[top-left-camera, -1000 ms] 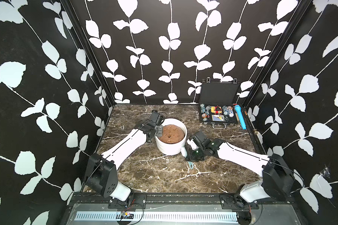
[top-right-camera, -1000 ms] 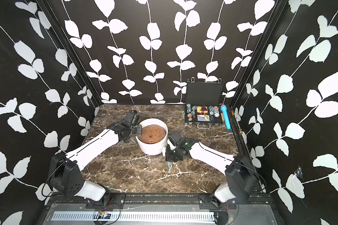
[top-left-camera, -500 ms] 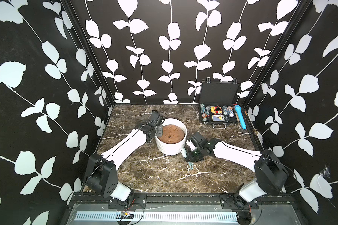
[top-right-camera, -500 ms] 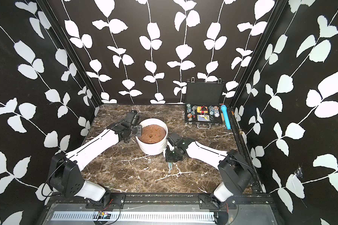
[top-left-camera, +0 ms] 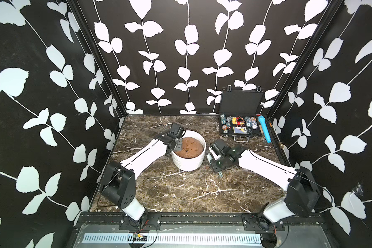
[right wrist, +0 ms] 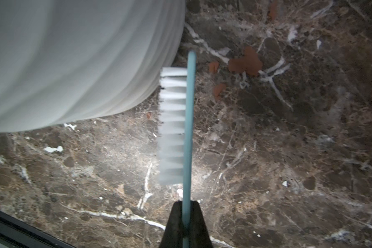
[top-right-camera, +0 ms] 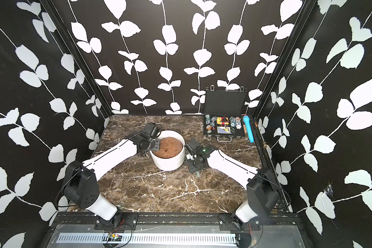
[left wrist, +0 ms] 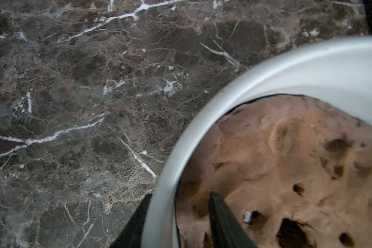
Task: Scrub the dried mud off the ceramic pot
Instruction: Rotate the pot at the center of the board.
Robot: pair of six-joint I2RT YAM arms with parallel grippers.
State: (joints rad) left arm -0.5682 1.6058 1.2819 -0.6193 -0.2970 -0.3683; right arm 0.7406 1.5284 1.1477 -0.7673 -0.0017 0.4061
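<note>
Ceramic pot [top-left-camera: 188, 164], white with ribs, is sitting near the middle of the brown marble counter [top-left-camera: 180, 193], and a big lumpy brown mound [top-left-camera: 189, 147] is filling it. On the left, the left arm [top-left-camera: 142, 157] is reaching over to the pot's rim. The left jaws are standing spread, one finger outside the rim and the inner finger [left wrist: 221, 221] over the mound with a gap beside it, so they are not squeezing the rim. On the pot's right, the right arm [top-left-camera: 264, 166] is lying low, and the right jaws are pinching the pale blue handle of a brush [right wrist: 189, 128]. Its white bristles [right wrist: 172, 133] are facing the pot, and the far ones are right at the pot's side. Dried mud [right wrist: 245, 62] is lying in small red-brown bits on the counter near the pot, with the brush handle between them. Farther right, at the back, a black case [top-left-camera: 241, 103] of coloured chips is standing open, and a blue microphone [top-left-camera: 264, 131] is lying just beside it.
</note>
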